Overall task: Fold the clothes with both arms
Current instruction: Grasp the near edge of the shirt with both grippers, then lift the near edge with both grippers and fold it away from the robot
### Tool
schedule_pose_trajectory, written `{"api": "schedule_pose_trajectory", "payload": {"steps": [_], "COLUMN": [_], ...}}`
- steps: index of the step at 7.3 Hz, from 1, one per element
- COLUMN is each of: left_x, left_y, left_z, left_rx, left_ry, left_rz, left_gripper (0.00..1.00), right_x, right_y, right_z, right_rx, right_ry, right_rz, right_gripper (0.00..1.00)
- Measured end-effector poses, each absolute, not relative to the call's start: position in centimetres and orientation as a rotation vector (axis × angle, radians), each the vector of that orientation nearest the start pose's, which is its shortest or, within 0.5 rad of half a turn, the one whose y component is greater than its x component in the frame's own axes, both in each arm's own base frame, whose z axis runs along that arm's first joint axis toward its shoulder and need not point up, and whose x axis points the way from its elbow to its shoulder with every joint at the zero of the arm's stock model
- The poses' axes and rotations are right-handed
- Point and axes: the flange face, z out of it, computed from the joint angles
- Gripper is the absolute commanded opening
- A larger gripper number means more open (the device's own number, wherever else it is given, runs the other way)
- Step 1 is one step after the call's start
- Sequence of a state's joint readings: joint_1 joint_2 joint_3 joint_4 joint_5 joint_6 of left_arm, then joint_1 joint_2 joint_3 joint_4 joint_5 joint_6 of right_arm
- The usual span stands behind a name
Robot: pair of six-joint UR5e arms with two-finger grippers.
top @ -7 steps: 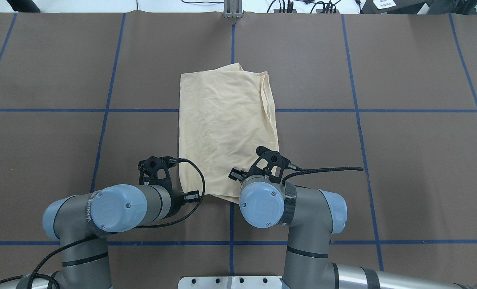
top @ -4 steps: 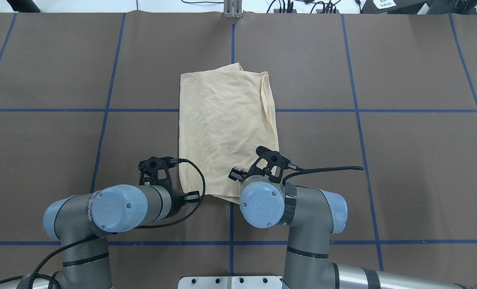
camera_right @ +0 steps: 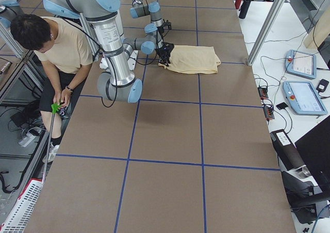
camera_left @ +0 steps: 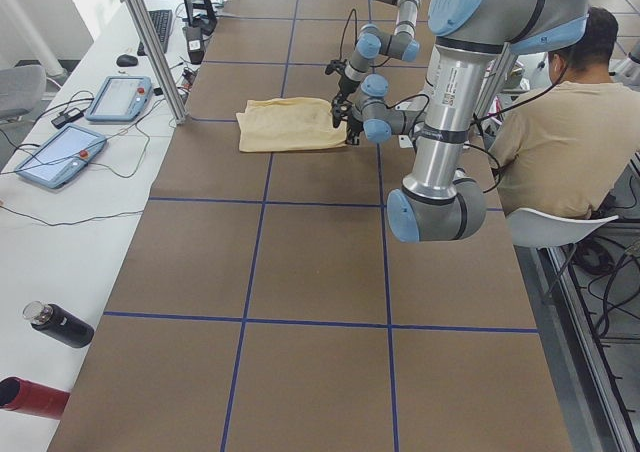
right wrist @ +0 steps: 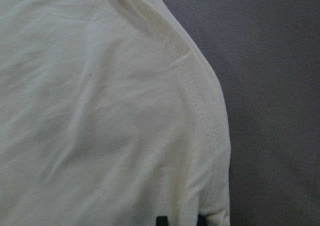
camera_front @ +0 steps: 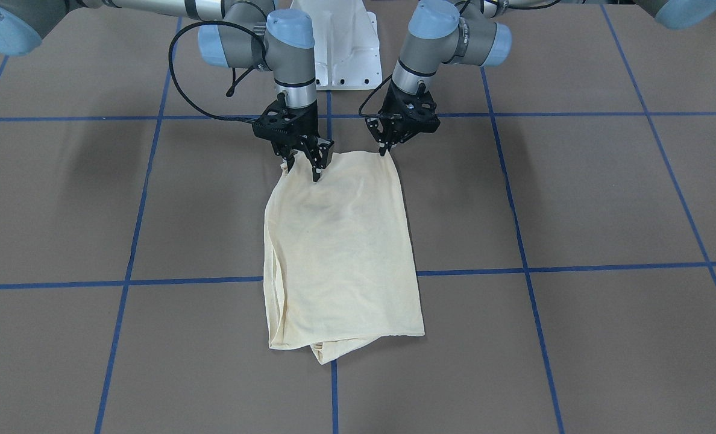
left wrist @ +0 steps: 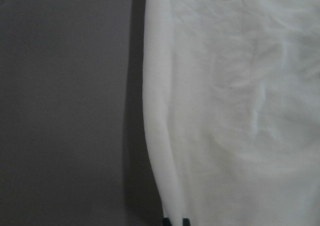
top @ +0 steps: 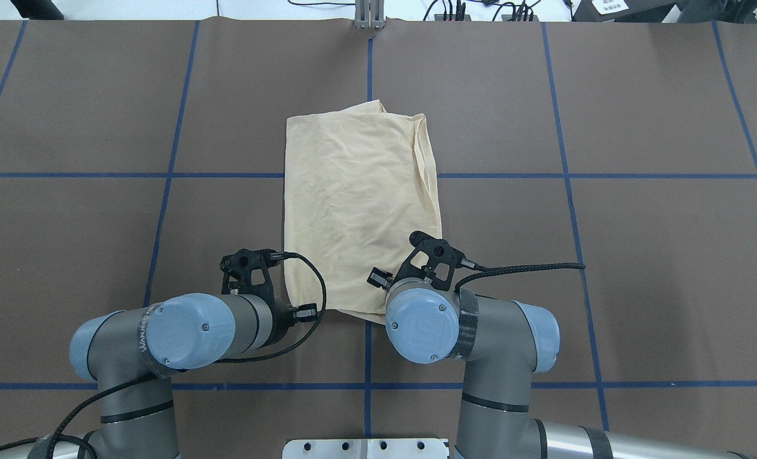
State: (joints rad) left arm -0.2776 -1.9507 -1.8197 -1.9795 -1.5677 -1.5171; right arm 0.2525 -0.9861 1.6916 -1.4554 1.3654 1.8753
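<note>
Left arm and right arm are both bent in over the robot-side end of the T-shirt, wrists pointing down.

Left end effector: on its own-side near corner of the cloth. In the wrist view the fingertips sit close together with the shirt's edge between them, so it reads as clamped on the T-shirt.

Right end effector: on the other near corner, at the stitched hem. Its fingertips show a wider gap filled with fabric. Can't tell if it's pinching or just straddling the hem.

T-shirt: folded into a narrow rectangle, lying flat on the brown tabletop, long axis running away from the robot. Lightly wrinkled. Its near edge is at the end effectors. Mid-body it crosses the transverse blue tape line and sits roughly centred on the lengthwise one. Layered edges are visible along the robot's right side.

At the far edge a small lump of an under layer pokes out past the top fold.
</note>
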Motion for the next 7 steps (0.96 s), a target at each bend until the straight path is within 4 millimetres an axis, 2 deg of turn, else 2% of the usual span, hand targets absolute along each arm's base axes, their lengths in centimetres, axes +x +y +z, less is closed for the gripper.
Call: {"api": "schedule_pose_trajectory", "payload": {"steps": [3, 4, 5, 6, 7], "left_x": [54.9, 54.2, 52.9, 51.1, 49.0], "left_y": [-29.6, -29.4, -29.1, -28.6, -27.9], "left_z": [28.7, 27.6, 25.8, 23.7, 21.3], "left_rx": [0.175, 0.178, 0.182, 0.188, 0.189], "left_ry": [1.034, 1.057, 1.091, 1.128, 1.168], "left_rz": [-0.202, -0.199, -0.196, -0.194, -0.188], "left_gripper": [0.0, 0.0, 0.0, 0.0, 0.0], "right_x": [-60.8, -59.9, -58.1, -55.7, -53.0], "right_y": [-31.9, -32.2, -32.0, -30.9, -28.6], "right_z": [25.2, 24.4, 23.8, 22.7, 20.7], "right_rx": [0.179, 0.179, 0.179, 0.176, 0.164], "right_ry": [-0.845, -0.866, -0.892, -0.909, -0.914], "right_rz": [0.614, 0.618, 0.618, 0.606, 0.582], "right_gripper": [0.0, 0.0, 0.0, 0.0, 0.0]}}
